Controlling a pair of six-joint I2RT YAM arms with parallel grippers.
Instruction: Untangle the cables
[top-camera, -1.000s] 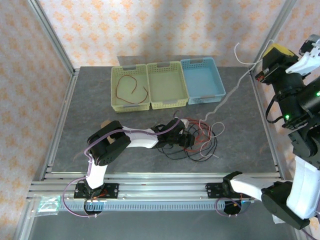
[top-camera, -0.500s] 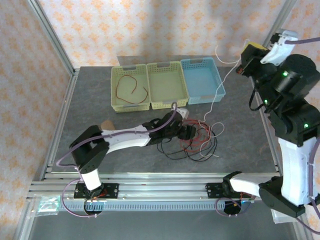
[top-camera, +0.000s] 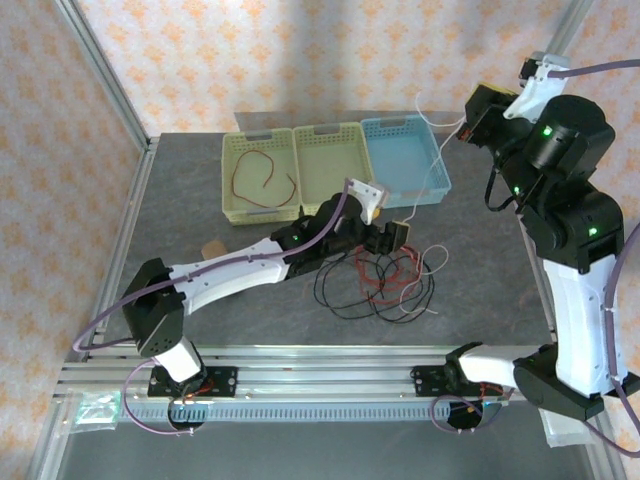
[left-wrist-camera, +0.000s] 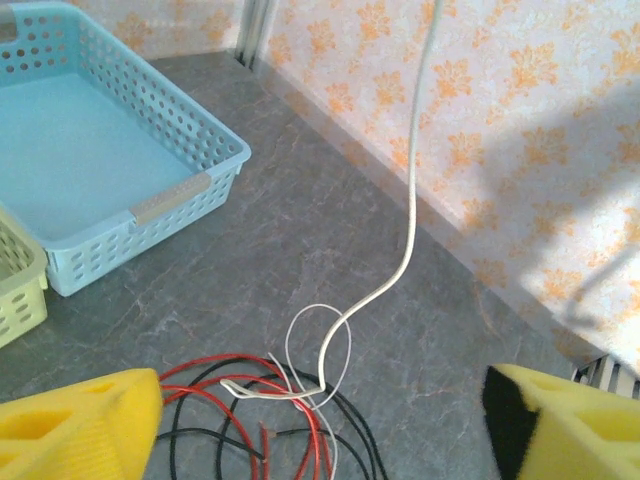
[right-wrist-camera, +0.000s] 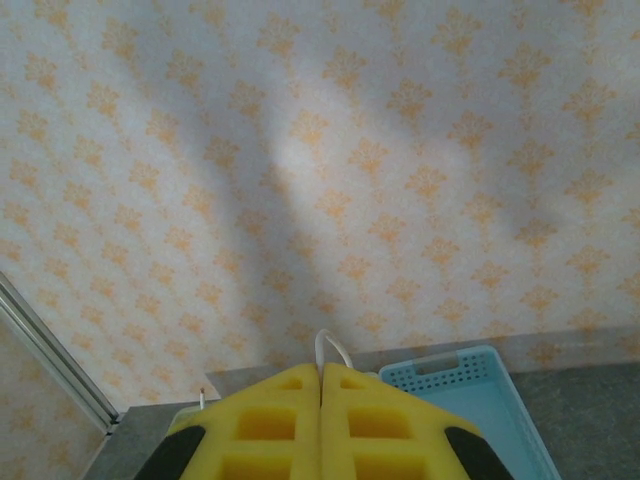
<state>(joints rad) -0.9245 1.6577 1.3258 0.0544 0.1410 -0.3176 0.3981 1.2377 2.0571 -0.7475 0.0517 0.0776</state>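
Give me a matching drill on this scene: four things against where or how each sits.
Things:
1. white cable
2. lone red cable
3. left end effector
4. blue basket

Places or states:
A. open, above the tangle
B. rightmost in the basket row
C. lying in the left basket
D. pinched in the shut right end effector, running down to the tangle

Pairs: 1-D, 2-C, 3-A, 4-B
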